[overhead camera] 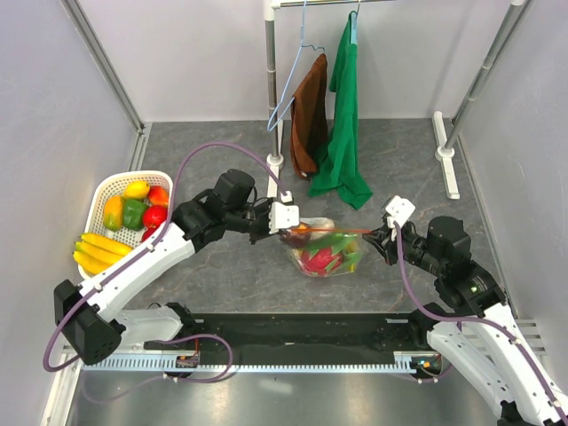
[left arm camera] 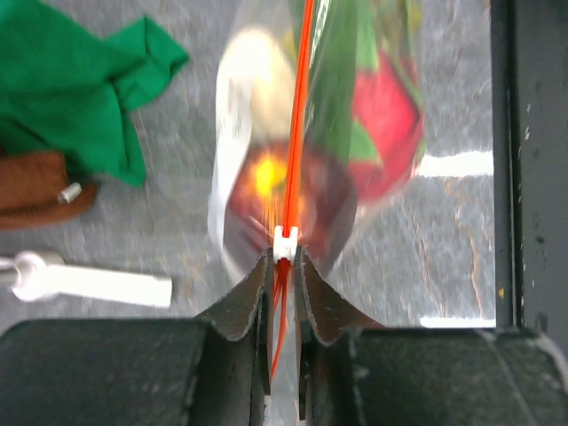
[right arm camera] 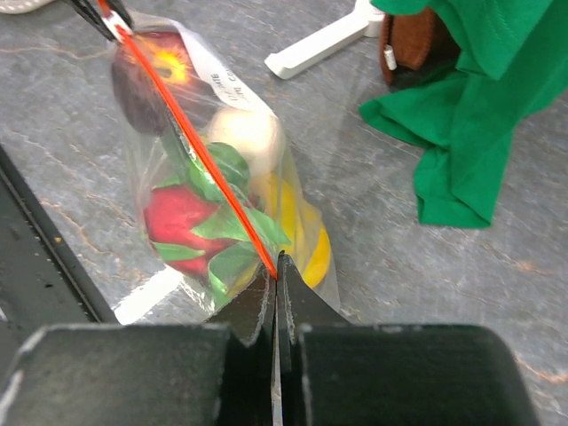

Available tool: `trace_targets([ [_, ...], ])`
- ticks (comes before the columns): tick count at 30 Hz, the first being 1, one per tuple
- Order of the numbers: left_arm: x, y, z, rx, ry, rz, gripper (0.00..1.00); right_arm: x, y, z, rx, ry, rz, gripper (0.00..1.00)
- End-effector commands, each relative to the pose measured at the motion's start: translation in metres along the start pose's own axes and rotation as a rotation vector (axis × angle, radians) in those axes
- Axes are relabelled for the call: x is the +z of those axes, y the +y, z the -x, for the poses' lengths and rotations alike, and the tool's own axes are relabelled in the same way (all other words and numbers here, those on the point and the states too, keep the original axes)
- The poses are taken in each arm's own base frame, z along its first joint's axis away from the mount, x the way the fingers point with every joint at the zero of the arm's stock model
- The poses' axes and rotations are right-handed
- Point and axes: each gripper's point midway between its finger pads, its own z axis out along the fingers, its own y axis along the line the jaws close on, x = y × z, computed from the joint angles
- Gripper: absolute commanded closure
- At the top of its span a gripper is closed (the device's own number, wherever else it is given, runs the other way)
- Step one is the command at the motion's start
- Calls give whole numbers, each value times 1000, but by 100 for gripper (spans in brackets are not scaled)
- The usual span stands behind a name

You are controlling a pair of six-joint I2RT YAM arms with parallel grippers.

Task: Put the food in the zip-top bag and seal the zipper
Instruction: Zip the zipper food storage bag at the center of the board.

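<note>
**Both grippers pinch the zipper ends**

The left gripper (left arm camera: 282,262) clamps its dark fingers on the small white slider of the thin red-orange zipper strip (left arm camera: 300,106). The right gripper (right arm camera: 277,268) is closed on the strip's far end. Between them, the clear crinkly zip-top bag (overhead camera: 330,257) holds red, green and whitish plastic food (right arm camera: 177,217). A yellow banana bunch (overhead camera: 102,248) lies at the white basket (overhead camera: 133,176).

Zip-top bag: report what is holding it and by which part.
The zip-top bag is held by its zipper: left tool at the white slider, right tool at the opposite end.
</note>
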Motion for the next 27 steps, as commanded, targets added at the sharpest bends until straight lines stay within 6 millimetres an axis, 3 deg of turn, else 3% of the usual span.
trace_targets([
  [1, -22, 5, -39, -4, 139, 59, 96, -10, -27, 5, -48, -14, -154, 100],
  [12, -32, 10, -67, -10, 204, 82, 96, -11, -27, 5, -69, -18, -153, 100],
  [18, -39, 6, -59, -27, 163, 74, 95, -6, -16, 4, -88, -17, -77, 100],
  [20, -38, 3, -47, -57, 119, 58, 86, -6, -8, 8, -93, -33, -29, 100],
  [21, -41, 7, -33, -61, 86, 62, 67, -5, -4, 9, -95, -33, -7, 100],
  [23, -36, 2, -16, -94, 40, 21, 49, -4, 2, 11, -94, -41, 29, 100],
  [27, -23, -1, 22, -92, -2, -13, 44, 1, 8, 10, -82, -30, 76, 100],
])
